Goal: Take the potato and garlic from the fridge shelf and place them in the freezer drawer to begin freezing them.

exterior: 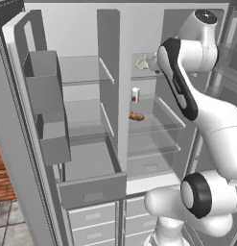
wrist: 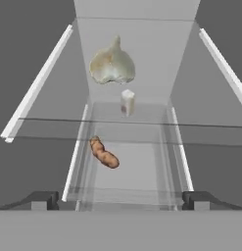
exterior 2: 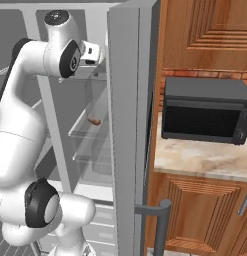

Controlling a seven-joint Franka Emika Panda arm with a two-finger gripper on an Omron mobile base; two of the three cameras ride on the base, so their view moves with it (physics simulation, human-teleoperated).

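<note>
The garlic, an off-white knobbly bulb, lies on the upper glass shelf of the fridge's right compartment; it is also seen as the garlic beside my forearm. One shelf lower lies the orange-brown potato, also visible as the potato and potato. My gripper is open and empty, its fingertips spread wide, in front of the shelves and short of the garlic. The freezer drawer is pulled out at the lower left, its grey box empty.
A small white carton with a red mark stands behind the potato, on the same shelf. Door bins hang on the open left door. Stacked white drawers sit below. The fridge's right door edge borders a counter with a microwave.
</note>
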